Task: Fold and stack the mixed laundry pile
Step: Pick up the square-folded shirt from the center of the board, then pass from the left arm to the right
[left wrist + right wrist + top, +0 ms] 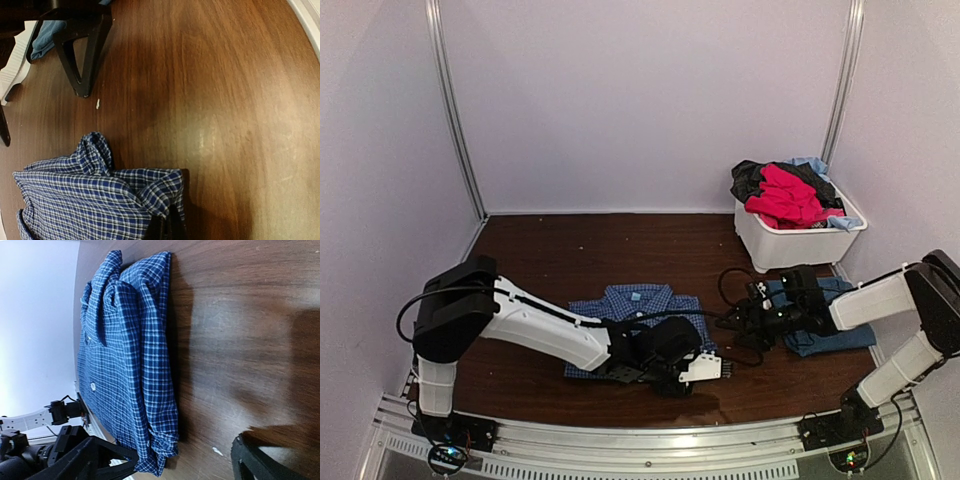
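The blue-and-white checked shirt (pixel 635 318) is seen folded flat on the dark wooden table (pixel 550 250), in the centre of the overhead view, with its collar toward the top of the frame. Its lower right corner is pinched by the left gripper (pixel 167 229): in the left wrist view the dark fingers are pressed together on bunched cloth at the bottom edge of the frame.

The right gripper (pixel 185 452) is held low over the table just to the right of the shirt. Its fingers (pixel 95 460) are spread wide, and nothing is seen between them.

A plain blue garment (pixel 835 335) is laid folded at the right of the overhead view, partly covered by the right arm and apart from the shirt.

The white bin (pixel 790 250) is placed at the upper right, against the back wall and well apart from the shirt. A red garment (pixel 785 195) is heaped on top of it, with black cloth (pixel 750 178) at its left and light-blue cloth (pixel 810 163) behind it. Whether the heaped pieces are tangled together cannot be told.
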Tool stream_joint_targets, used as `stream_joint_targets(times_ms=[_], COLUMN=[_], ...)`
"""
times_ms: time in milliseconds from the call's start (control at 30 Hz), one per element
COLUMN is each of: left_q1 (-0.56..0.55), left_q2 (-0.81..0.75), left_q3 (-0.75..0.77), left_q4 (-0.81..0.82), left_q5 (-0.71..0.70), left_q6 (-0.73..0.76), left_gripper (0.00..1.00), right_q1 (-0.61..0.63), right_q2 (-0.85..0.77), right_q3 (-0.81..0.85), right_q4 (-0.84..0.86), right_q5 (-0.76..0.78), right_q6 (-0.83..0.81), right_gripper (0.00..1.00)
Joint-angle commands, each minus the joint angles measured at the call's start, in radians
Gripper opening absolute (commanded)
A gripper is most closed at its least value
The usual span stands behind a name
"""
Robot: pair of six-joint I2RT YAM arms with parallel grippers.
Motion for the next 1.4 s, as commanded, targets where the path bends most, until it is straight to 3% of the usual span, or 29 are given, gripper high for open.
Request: stream_joint_targets(times_ms=[0, 300, 700, 1167, 1267, 1367], left_q1=[0.014, 0.018, 0.019, 0.005, 0.003, 0.003], left_q2=[-0.115, -0.168, -0.201, -0.249, -0.252, -0.265], left_q3=[-0.081, -0.129, -0.162, -0.223, -0.236, -0.256], left_q4=[0.153, 0.2, 0.223, 0.262, 0.265, 0.274], left_q5=[0.024, 0.046, 0.071, 0.088, 0.087, 0.076], left_q6=[-0.024, -0.043, -0.036, -0.023, -0.021, -0.016], left_gripper=[0.0, 0.0, 0.0, 0.0, 0.0, 0.0], right_q1=[0.003, 0.066, 0.169, 0.212, 0.218, 0.223], right_q2=[0.051, 0.116, 0.281, 0.405, 0.407, 0.378], right_q3=[0.003, 0.02, 0.085, 0.254, 0.271, 0.295], right_q4=[0.11, 0.234, 0.452, 0.303, 0.286, 0.185], right_q5=[-0.071, -0.08, -0.053, 0.095, 0.116, 0.147], right_q6=[0.052, 0.177, 0.357, 0.309, 0.302, 0.255], right_gripper=[0.97, 0.96, 0.84, 0.43, 0.18, 0.09])
